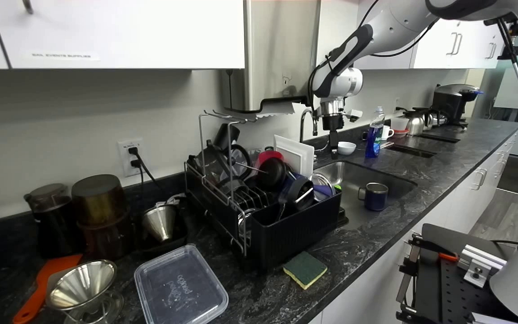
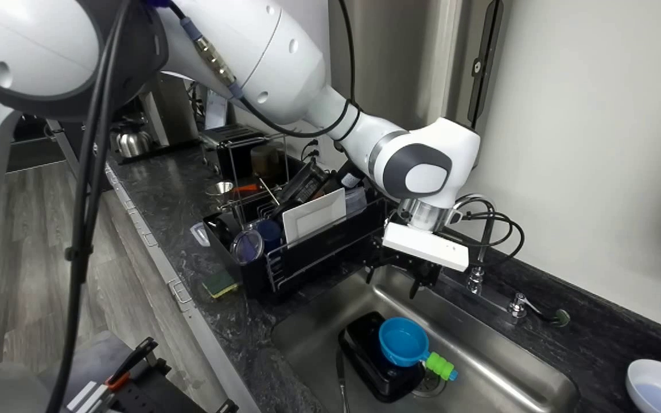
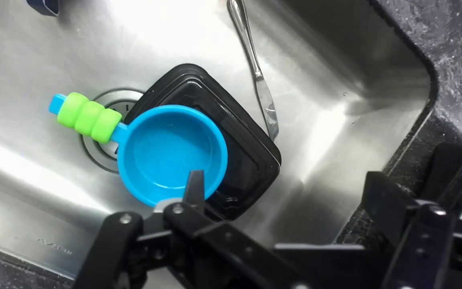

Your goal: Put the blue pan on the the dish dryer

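The Robotiq gripper (image 3: 284, 174) is hovering above the stainless-steel sink (image 3: 74, 52), its jaws standing wide apart. In the sink, the blue saucepan (image 3: 167, 148) is resting on a black container (image 3: 251, 160), and a table knife (image 3: 258, 76) is lying alongside. The loaded black dish rack (image 1: 295, 236) is standing beside the sink.

We see the round glossy blue pan (image 3: 171, 146) lying on a black rectangular tray (image 3: 251, 160) in the stainless-steel rectangular sink (image 3: 323, 124); a slim metal knife (image 3: 251, 52) lies just beside that tray. In an exterior view, we have the black wire dish rack (image 1: 288, 230) standing on the dark stone-patterned countertop (image 1: 263, 297) left of the sink, a green-and-yellow rectangular sponge (image 1: 305, 269) before it.
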`<move>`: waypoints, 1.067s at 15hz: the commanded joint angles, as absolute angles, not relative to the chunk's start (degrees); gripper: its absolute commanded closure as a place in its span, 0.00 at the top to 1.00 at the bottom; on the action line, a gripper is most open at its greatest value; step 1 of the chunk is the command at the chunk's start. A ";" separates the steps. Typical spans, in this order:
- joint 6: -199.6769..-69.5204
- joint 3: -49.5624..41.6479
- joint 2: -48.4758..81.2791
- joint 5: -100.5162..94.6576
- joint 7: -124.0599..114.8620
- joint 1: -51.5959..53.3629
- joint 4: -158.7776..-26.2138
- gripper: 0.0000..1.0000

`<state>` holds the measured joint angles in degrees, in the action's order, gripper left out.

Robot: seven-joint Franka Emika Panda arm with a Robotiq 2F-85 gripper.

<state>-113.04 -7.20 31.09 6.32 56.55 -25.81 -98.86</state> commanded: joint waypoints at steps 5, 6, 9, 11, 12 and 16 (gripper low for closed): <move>-115.72 -9.28 29.79 5.11 64.72 -28.75 -100.87 1.00; -115.26 -9.53 29.90 5.37 66.82 -29.64 -100.46 1.00; -113.03 -10.38 31.21 5.84 73.88 -32.63 -98.21 1.00; -111.75 -10.94 32.91 6.45 75.16 -34.30 -96.15 1.00; -114.05 -11.20 31.09 5.50 73.54 -33.38 -98.78 1.00; -113.39 -10.94 32.47 5.72 74.10 -34.27 -97.24 1.00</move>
